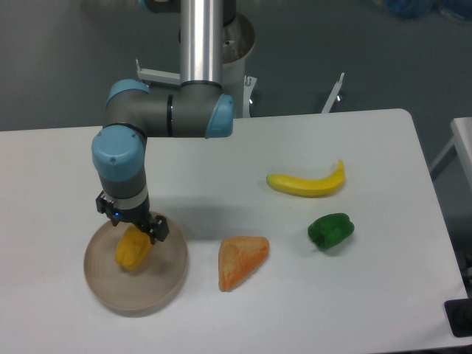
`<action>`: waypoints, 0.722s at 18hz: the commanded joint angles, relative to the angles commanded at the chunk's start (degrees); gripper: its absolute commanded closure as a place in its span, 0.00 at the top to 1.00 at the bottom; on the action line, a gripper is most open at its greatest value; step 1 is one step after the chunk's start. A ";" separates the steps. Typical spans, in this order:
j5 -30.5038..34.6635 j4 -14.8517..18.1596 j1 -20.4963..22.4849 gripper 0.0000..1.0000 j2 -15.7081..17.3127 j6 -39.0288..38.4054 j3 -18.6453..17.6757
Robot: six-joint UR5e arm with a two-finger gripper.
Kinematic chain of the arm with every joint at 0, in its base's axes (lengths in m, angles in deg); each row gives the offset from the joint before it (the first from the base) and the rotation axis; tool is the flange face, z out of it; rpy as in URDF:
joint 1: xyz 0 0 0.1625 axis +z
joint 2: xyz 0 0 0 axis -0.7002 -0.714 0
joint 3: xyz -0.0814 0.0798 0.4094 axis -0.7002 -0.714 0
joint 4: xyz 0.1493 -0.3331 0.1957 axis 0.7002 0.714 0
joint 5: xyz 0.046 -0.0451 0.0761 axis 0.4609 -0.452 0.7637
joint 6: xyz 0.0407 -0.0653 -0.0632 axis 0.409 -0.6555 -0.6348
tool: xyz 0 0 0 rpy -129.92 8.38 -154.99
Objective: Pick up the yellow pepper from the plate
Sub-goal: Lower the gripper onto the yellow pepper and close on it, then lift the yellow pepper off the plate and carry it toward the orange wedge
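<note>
Yellow pepper (133, 249) on plate (110, 291), directly beneath gripper (133, 226); long axis tilted upper-right to lower-left; spread of jaws indeterminable.

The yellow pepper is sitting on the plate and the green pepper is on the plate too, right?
Not quite. The yellow pepper is on the plate, but the green pepper sits on the table, far to the right of it. The fixed camera view shows this.
</note>
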 joint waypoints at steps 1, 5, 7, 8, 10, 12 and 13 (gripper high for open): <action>0.00 -0.09 0.00 1.00 -0.09 0.00 0.00; 0.09 -1.22 -0.09 1.00 -0.53 0.09 -0.18; 0.44 -1.84 -0.18 0.98 -0.53 0.09 -0.27; 1.14 -1.85 -0.26 0.90 -0.62 0.17 -0.18; 1.41 -1.85 -0.26 0.66 -0.62 0.44 -0.18; 1.41 -1.85 -0.18 0.59 -0.62 0.70 0.00; 1.41 -1.85 -0.18 0.56 -0.62 0.79 0.00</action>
